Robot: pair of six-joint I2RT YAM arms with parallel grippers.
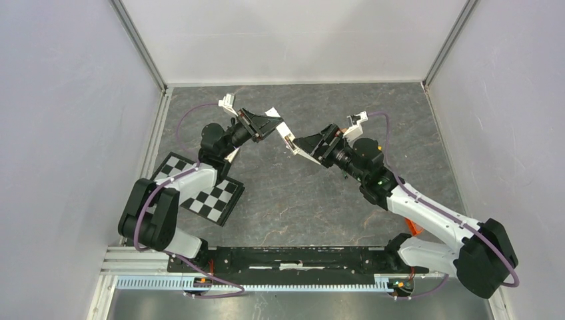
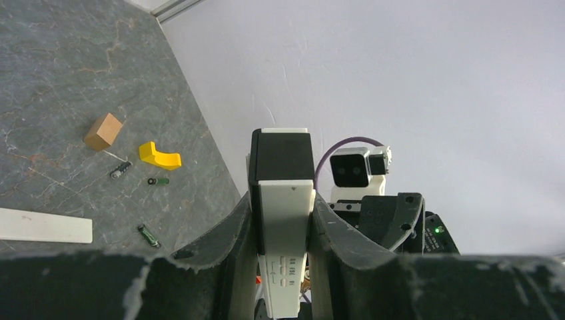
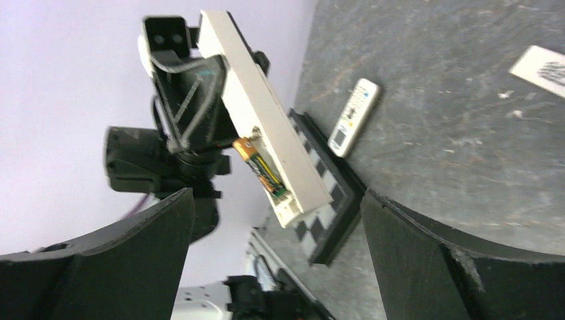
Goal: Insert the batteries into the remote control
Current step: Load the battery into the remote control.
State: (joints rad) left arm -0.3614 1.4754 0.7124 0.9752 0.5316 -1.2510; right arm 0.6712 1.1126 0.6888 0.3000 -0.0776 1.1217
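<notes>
My left gripper [image 2: 283,200] is shut on the remote control [image 2: 285,220], a white bar-shaped body with a dark side, held up in the air on edge. In the right wrist view the remote [image 3: 266,133] shows its open recess with an orange-and-green battery [image 3: 258,165] in it. My right gripper [image 3: 276,197] is open and empty, jaws wide apart, facing the remote's lower end from close by. Three loose batteries [image 2: 120,170] [image 2: 158,181] [image 2: 148,235] lie on the table. From above, the left gripper [image 1: 263,125] and the right gripper [image 1: 308,148] meet over the table's far middle.
A brown block [image 2: 103,131] and a yellow curved piece [image 2: 160,155] lie by the loose batteries. A long white bar [image 2: 43,225] lies nearby. A second small white remote with buttons [image 3: 353,117] lies beside the checkerboard [image 1: 206,193]. Walls enclose the table.
</notes>
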